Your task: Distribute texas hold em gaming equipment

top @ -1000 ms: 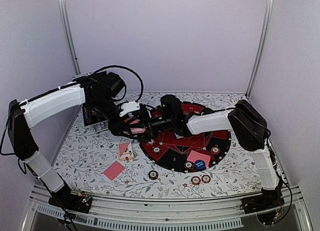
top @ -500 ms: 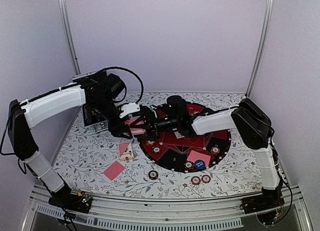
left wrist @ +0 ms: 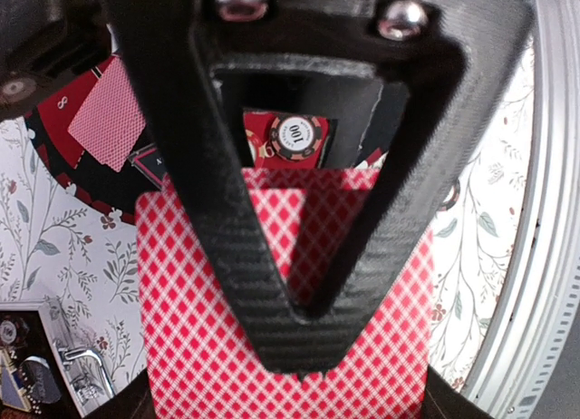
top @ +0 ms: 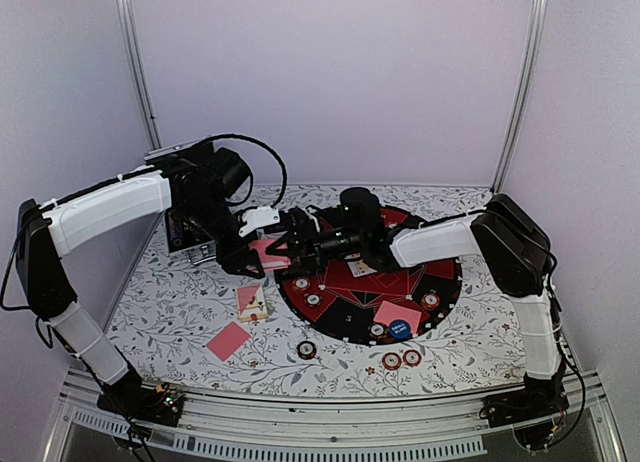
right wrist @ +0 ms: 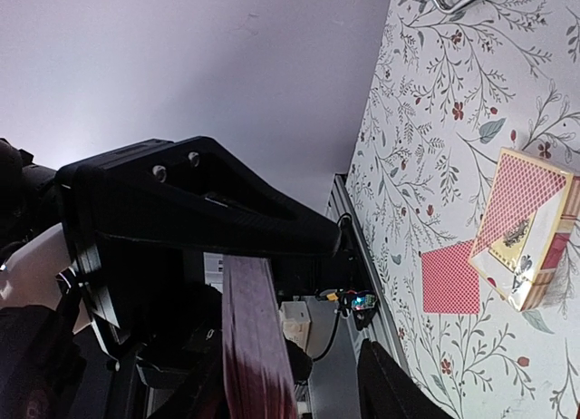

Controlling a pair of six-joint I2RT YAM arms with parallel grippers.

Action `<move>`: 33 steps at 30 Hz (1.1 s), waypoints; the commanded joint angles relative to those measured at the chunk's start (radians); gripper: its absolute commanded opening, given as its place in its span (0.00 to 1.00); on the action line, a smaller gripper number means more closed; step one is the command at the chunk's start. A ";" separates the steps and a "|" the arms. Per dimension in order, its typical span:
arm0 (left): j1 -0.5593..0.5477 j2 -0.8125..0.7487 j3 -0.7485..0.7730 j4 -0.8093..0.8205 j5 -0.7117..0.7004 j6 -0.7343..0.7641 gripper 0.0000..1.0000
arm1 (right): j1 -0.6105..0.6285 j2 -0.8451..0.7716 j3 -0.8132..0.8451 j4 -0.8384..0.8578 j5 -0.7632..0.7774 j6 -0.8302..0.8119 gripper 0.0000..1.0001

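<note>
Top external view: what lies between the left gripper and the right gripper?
A stack of pink-backed cards, clamped in the left gripper, with the right gripper closing on it. The top external view shows it.

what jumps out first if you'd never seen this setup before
The two arms meet nose to nose above the middle of the table. The left fingers clamp a stack of pink-backed cards, and the right fingers are right up against it. Below them lies a round red-and-black poker mat, dotted with chips and a blue button disc at its near edge.
</note>
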 commanded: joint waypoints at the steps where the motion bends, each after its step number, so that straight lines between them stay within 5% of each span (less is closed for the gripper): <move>1: 0.006 -0.047 0.008 0.027 0.017 0.006 0.00 | -0.027 -0.029 -0.044 -0.069 0.019 -0.022 0.47; 20: 0.006 -0.041 0.012 0.028 0.019 0.007 0.00 | -0.061 -0.111 -0.115 -0.081 0.007 -0.044 0.34; 22: 0.006 -0.038 0.015 0.028 0.020 0.007 0.00 | -0.063 -0.121 -0.116 -0.085 0.007 -0.046 0.40; 26: 0.006 -0.035 0.020 0.028 0.022 0.007 0.00 | -0.050 -0.136 -0.117 -0.086 0.021 -0.054 0.70; 33: 0.006 -0.025 0.029 0.026 0.023 0.005 0.00 | -0.013 -0.101 -0.046 -0.078 0.006 -0.047 0.79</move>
